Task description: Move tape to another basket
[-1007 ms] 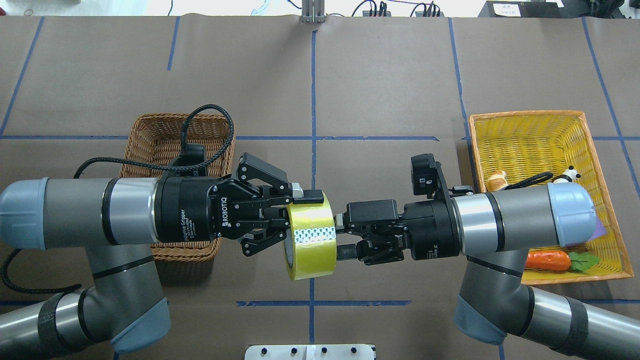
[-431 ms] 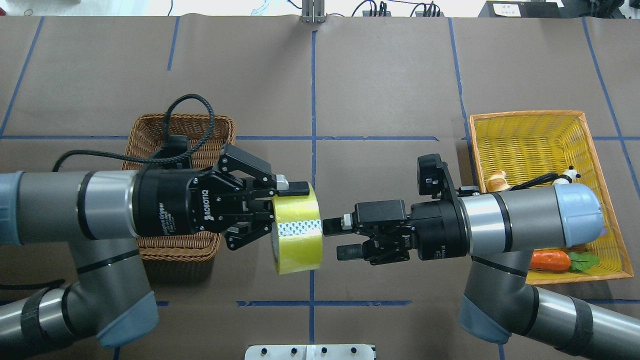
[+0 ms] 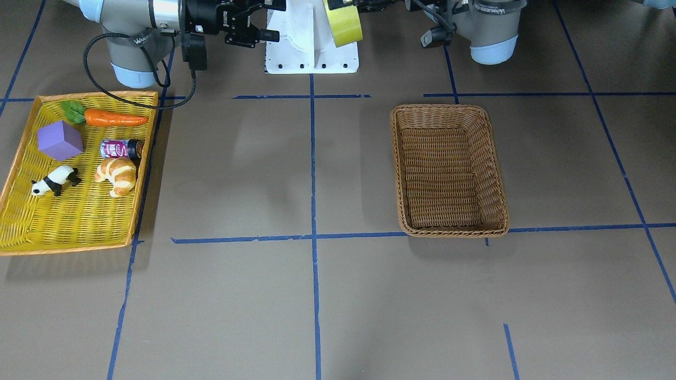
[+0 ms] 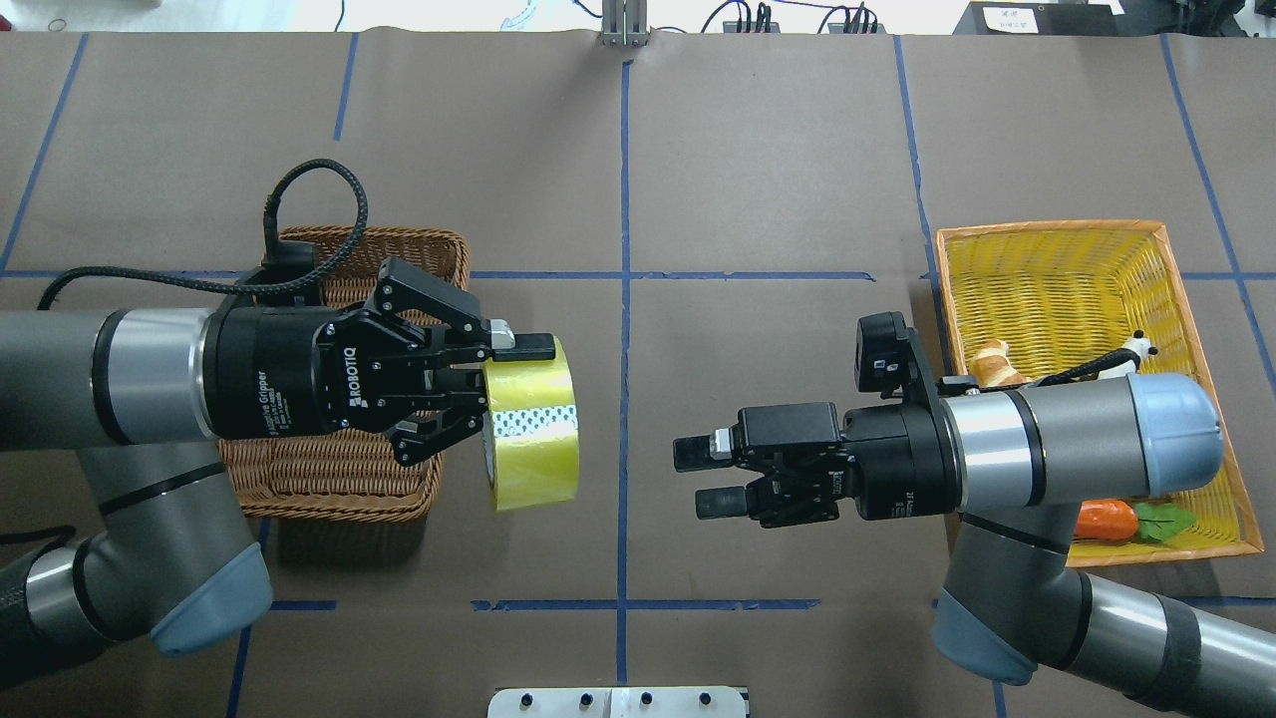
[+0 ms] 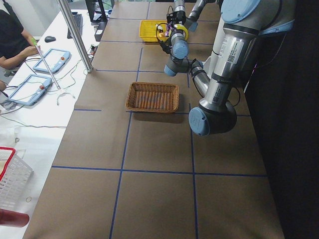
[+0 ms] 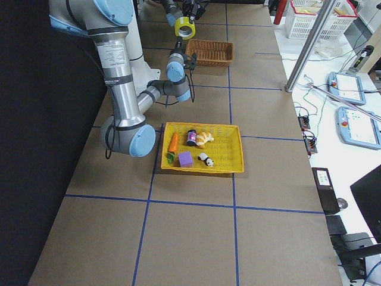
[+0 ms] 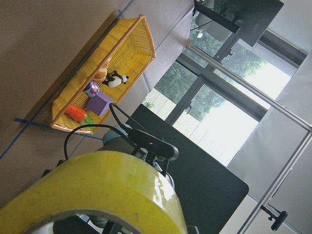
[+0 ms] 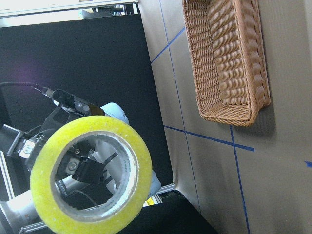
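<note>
The yellow-green tape (image 4: 533, 429) hangs on edge in the air, gripped by its wall in my left gripper (image 4: 518, 371), which is shut on it. In the overhead view it is just right of the brown wicker basket (image 4: 419, 249), which my left wrist partly covers. The basket (image 3: 400, 174) is empty. My right gripper (image 4: 704, 478) is open and empty, facing the tape across a clear gap. The tape also shows in the front view (image 3: 343, 21), the left wrist view (image 7: 112, 185) and the right wrist view (image 8: 92, 126), where the basket (image 8: 226, 58) lies beyond.
A flat yellow tray (image 4: 1057, 279) with an orange rim stands at the right. In the front view the tray (image 3: 79, 221) holds a carrot (image 3: 113, 118), a purple cube (image 3: 59, 140), a can (image 3: 120, 149), a croissant (image 3: 117, 175) and a toy panda (image 3: 53, 180). Blue tape lines cross the table.
My right gripper has drawn back to the right. My left gripper has carried the tape to the left, toward the brown basket.
</note>
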`<state>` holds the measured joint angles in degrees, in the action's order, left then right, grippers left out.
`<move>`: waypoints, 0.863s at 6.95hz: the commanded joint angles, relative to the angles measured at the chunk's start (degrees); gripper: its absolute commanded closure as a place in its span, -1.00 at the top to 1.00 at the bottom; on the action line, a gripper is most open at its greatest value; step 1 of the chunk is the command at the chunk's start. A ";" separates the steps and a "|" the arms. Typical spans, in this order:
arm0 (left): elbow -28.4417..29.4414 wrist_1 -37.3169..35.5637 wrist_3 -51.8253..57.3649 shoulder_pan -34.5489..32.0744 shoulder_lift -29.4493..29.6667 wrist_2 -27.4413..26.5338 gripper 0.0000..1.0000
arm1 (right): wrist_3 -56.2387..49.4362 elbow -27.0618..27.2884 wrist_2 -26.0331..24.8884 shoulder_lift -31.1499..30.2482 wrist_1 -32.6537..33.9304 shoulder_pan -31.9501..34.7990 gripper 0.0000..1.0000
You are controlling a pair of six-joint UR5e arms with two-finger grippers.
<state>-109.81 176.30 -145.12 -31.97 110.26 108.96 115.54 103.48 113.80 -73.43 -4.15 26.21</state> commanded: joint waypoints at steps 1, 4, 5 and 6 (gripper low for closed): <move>0.82 -2.25 0.45 -2.12 -0.57 0.89 -1.00 | -0.66 -0.21 0.01 -0.04 6.82 3.12 1.00; 0.91 -16.98 9.64 -10.82 -0.40 14.13 -1.00 | -16.05 0.67 6.34 1.45 30.71 12.09 1.00; 0.83 -22.70 15.34 -11.62 -0.22 16.17 -1.00 | -22.05 1.02 5.48 1.28 36.52 14.20 1.00; 0.91 -27.45 20.36 -11.80 -0.22 16.63 -1.00 | -28.20 1.02 5.47 1.10 42.67 16.74 1.00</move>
<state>-108.93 154.74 -130.71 -43.06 109.97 124.08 94.62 104.37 119.27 -72.18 31.13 40.05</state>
